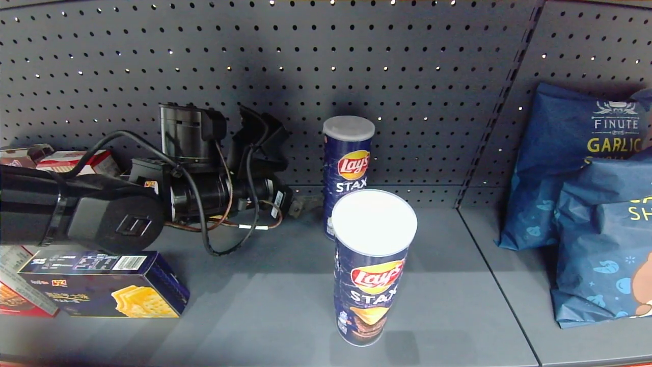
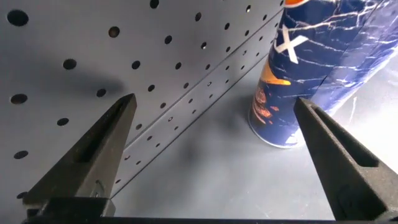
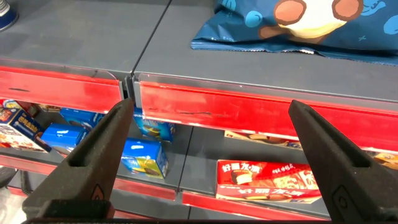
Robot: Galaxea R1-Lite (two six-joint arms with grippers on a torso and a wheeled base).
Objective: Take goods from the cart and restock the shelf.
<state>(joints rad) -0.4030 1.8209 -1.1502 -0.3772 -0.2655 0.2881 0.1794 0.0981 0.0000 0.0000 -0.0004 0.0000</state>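
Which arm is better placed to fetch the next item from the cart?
Likely right: the right pincer hangs open and empty outside the shelf's red front rail; the left pincer sits deep inside, beside the rear chip can.

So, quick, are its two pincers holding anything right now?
Left pincer: open, holding nothing, close to a chip can.
Right pincer: open, holding nothing.

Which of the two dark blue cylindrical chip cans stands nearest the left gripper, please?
The rear dark blue chip can, by the pegboard; the front can stands farther forward, away from the left gripper.
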